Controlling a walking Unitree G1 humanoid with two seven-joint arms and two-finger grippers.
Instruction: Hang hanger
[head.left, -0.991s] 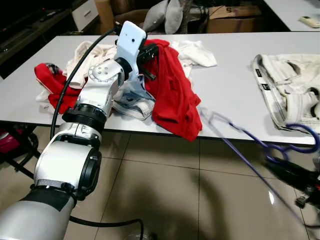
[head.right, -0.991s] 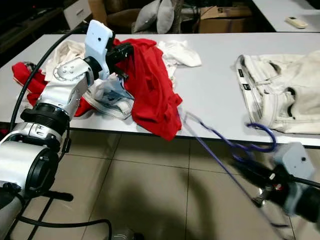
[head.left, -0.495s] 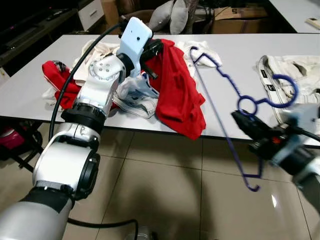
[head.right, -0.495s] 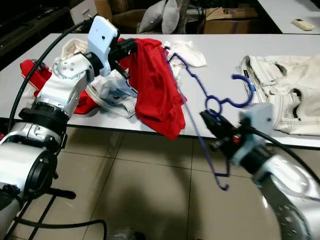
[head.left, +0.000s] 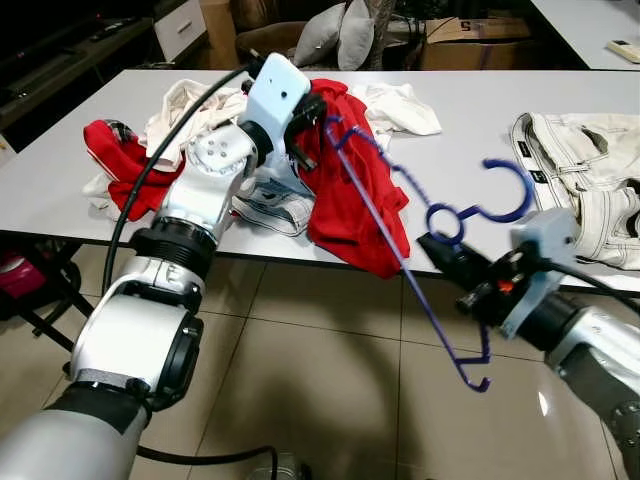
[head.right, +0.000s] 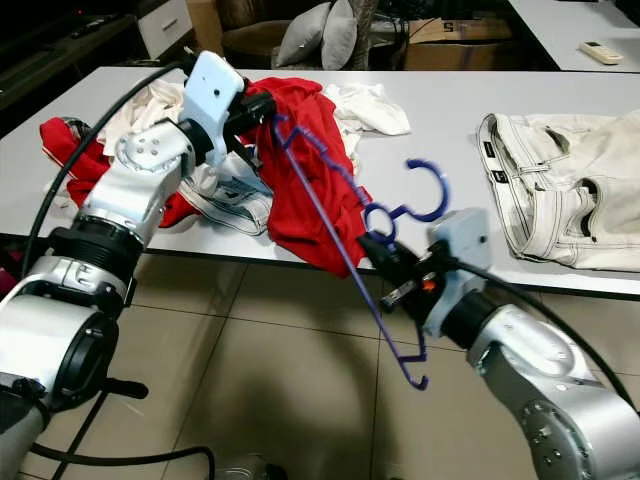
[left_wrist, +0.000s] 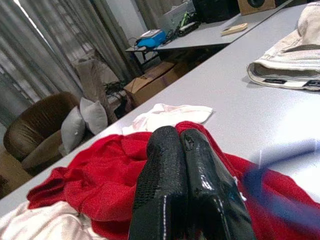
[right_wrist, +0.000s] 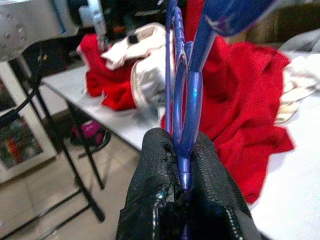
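Two fingers of my right gripper (head.right: 378, 250) pinched the blue hanger (head.right: 340, 225) by its neck, just off the table's (head.right: 440, 150) near edge. Farther in, my left gripper (head.left: 318, 108), fingers pressed together, sat against the red garment (head.left: 350, 180) on the tabletop.

even indoor light, sharp head views, soft wrist views

the glossy beige floor tiles (head.left: 330, 350) carry a soft dark shadow and a small white glare spot; the thin blue plastic hanger (head.left: 400, 250) smears, perhaps from motion, in the left wrist view, and close black fingers (right_wrist: 165, 200) look blurred.
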